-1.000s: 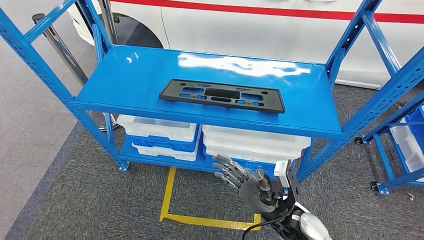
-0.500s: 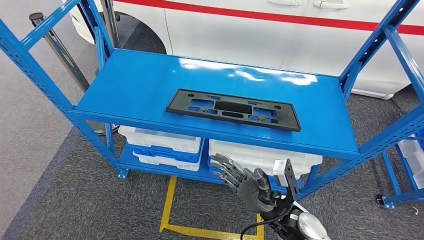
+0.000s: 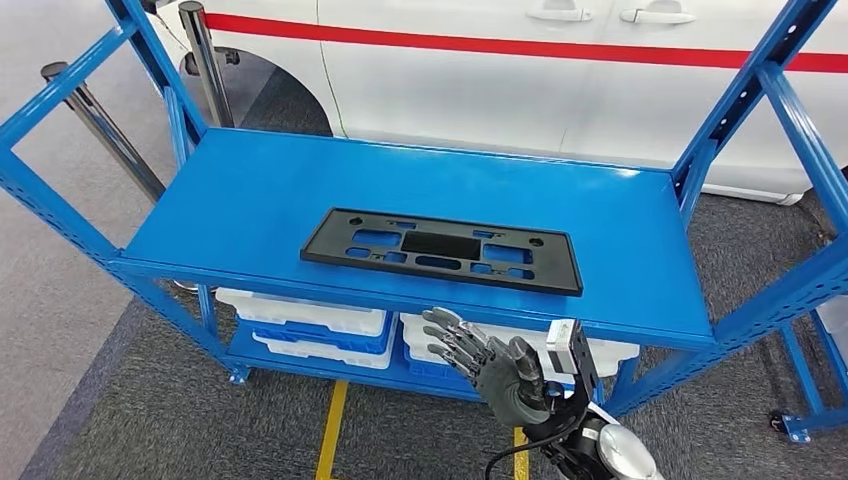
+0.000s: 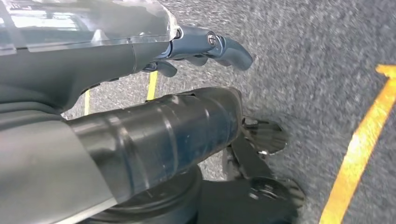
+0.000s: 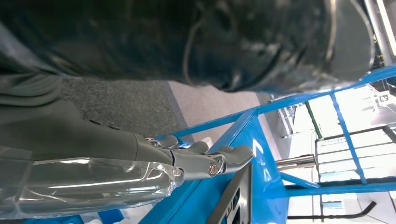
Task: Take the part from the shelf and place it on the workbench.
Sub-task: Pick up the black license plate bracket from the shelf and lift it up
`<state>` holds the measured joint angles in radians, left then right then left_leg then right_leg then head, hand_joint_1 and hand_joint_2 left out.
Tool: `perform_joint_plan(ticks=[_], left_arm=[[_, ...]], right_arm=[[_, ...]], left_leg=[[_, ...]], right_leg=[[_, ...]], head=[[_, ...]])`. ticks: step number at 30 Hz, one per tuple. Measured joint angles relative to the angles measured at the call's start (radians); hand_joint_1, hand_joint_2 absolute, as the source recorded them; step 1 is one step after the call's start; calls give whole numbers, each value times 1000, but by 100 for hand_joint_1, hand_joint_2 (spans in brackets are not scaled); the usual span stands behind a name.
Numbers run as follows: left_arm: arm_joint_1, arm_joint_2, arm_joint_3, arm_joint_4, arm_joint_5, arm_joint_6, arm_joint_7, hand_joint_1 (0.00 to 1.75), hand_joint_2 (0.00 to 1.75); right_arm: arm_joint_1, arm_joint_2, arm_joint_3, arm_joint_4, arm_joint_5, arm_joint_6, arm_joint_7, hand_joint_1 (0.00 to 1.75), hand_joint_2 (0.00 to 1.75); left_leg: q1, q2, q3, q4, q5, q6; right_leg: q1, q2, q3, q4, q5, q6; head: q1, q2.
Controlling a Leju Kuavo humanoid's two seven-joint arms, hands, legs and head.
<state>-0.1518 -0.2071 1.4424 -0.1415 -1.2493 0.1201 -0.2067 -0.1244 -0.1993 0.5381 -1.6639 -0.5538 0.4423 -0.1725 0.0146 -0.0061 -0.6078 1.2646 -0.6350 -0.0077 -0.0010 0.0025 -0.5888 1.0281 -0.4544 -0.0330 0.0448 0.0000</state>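
The right hand (image 3: 490,365) is reaching up from below the front edge of the shelf (image 3: 250,200), with its fingers (image 3: 450,335) spread apart and holding nothing. It is touching nothing that I can see; it is hanging in front of the lower level, just under the top board. In the right wrist view the same hand (image 5: 196,158) is showing its fingers stretched out and only a little bent, close to the blue board and to the dark edge of the part (image 5: 233,198).

The left hand (image 4: 205,46) is hanging beside the body above the grey carpet (image 4: 327,46). Its fingers are bent loosely and nothing is lying in them, but I cannot tell for sure how far they are closed.

Compared with one second ago, the whole picture is shifting: the shelf is now sitting lower and nearer in the head view, and more of the white car (image 3: 500,90) is appearing behind it. I am judging this as the robot stepping closer and the camera moving, not the things. The hand is keeping almost the same place in the picture.

The part (image 3: 440,248) is lying flat on the top board, near the front edge, untouched. So the approach is nearly finishing, and the grasp is not yet beginning. White bins (image 3: 300,315) are standing on the lower level.
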Motion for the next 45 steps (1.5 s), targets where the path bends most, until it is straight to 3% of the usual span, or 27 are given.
perform_joint_plan(ticks=[1,2,3,5,7,10,12,15,16,17,19,21,22,24,26,28,30,31,32,33,35,36,38,41,43,45], left_arm=[[2,0,0,0,0,0,-1,0,0],[5,0,0,0,0,1,-3,0,0],[8,0,0,0,0,2,-5,0,0],[11,0,0,0,1,3,-9,0,0],[13,1,1,0,4,3,-12,0,0],[21,2,3,0,10,2,-15,0,0],[25,2,3,0,12,1,-16,0,0],[25,2,4,0,13,0,-18,0,0],[26,2,4,0,13,0,-18,0,0],[27,2,4,0,13,0,-18,0,0],[29,2,4,0,14,0,-19,0,0],[29,1,4,0,17,0,-21,0,0],[28,1,5,0,19,-1,-22,0,0],[29,1,8,0,27,0,-26,0,0],[30,1,14,0,39,1,-27,0,0],[33,1,24,0,50,4,-28,0,0],[36,1,32,0,61,8,-28,0,0],[38,1,36,0,67,9,-28,0,0],[41,0,40,-1,72,7,-26,0,0],[43,-2,45,-5,77,2,-23,0,0],[47,-9,52,-20,85,-17,-14,0,0],[47,-16,53,-32,88,-30,-8,0,0],[49,-36,54,-71,93,-69,12,0,0],[57,-75,53,-157,106,-130,45,0,0],[61,-94,52,-198,120,-144,60,0,0],[64,-105,49,-226,135,-148,72,0,0]], right_arm=[[1,1,0,0,0,1,0,0,0],[1,1,0,1,0,3,0,0,0],[1,2,0,1,0,4,0,0,0],[1,4,1,1,1,4,3,0,87],[0,8,3,2,4,4,8,0,175],[0,15,10,1,8,4,14,0,175],[-2,17,13,-1,8,4,16,0,175],[-3,17,16,-1,8,3,19,0,175],[-2,17,17,-1,8,3,19,0,175],[-1,17,19,0,8,3,19,0,175],[-2,17,20,0,8,3,20,0,175],[-4,17,21,0,12,-3,22,0,175],[-6,17,22,0,19,-12,24,0,175],[-10,17,26,0,64,-51,34,0,175],[-21,16,35,0,160,-111,40,0,175],[-40,15,49,2,287,-175,42,0,175],[-62,12,68,7,439,-238,45,0,175],[-73,9,81,11,524,-271,49,0,175],[-84,7,95,14,614,-304,55,0,175],[-97,6,111,17,704,-337,62,0,175],[-125,5,147,21,875,-400,78,0,175],[-139,5,165,24,946,-427,86,0,175],[-164,5,200,29,1082,-483,103,0,175],[-193,4,240,39,1301,-590,139,0,175],[-214,2,261,52,1413,-657,158,0,175],[-231,-2,278,69,1475,-704,170,0,175]], left_leg=[[0,0,-29,26,-6,0],[-1,0,-42,19,11,2],[-1,0,-38,-23,53,5],[-7,1,-14,-145,146,15],[-14,0,-3,-212,179,25],[-11,0,4,-229,190,38],[-4,1,14,-241,193,46],[-3,1,19,-244,189,53],[-3,1,20,-244,186,54],[-3,1,23,-244,183,53],[-3,0,34,-244,177,49],[-5,-1,41,-244,171,42],[-5,-2,42,-244,170,37],[-4,-2,44,-247,169,24],[-3,-1,43,-238,158,13],[-2,0,10,-164,112,7],[-2,0,-56,-32,52,4],[-2,0,-83,17,39,2],[-2,0,-93,32,46,1],[-1,1,-84,5,73,1],[-1,2,-27,-124,145,4],[-2,2,-2,-180,167,7],[-4,1,15,-225,175,17],[-4,0,16,-231,178,33],[-1,1,18,-236,180,43],[-2,2,18,-236,179,48]], right_leg=[[3,0,8,0,-6,-2],[5,2,17,0,-13,-2],[7,3,28,0,-19,-2],[10,4,47,2,-33,1],[11,4,50,4,-44,10],[14,5,53,4,-55,27],[13,4,36,48,-86,39],[-1,3,-63,225,-159,56],[-6,3,-90,263,-162,60],[-10,2,-99,265,-145,63],[-15,1,-59,158,-64,64],[-12,1,-6,35,-12,58],[-9,1,7,5,-5,53],[-4,3,9,-5,-8,42],[-8,3,17,-16,-3,29],[-13,1,24,-26,1,17],[-11,-1,25,-26,0,12],[-10,-2,25,-25,-1,11],[-10,-2,25,-24,-3,11],[-10,-1,27,-23,-5,12],[-10,0,28,-15,-13,19],[-8,1,26,-8,-17,24],[-4,1,20,1,-23,34],[-5,1,16,8,-31,49],[-8,1,-14,75,-72,59],[-11,0,-67,187,-127,66]], head=[[0,0],[0,0],[0,0],[0,0],[0,0],[0,0],[2,0],[4,0],[4,0],[4,0],[5,0],[5,0],[4,0],[4,0],[4,0],[3,0],[2,0],[2,0],[2,0],[2,0],[2,0],[3,0],[4,0],[4,0],[4,0],[4,0]])
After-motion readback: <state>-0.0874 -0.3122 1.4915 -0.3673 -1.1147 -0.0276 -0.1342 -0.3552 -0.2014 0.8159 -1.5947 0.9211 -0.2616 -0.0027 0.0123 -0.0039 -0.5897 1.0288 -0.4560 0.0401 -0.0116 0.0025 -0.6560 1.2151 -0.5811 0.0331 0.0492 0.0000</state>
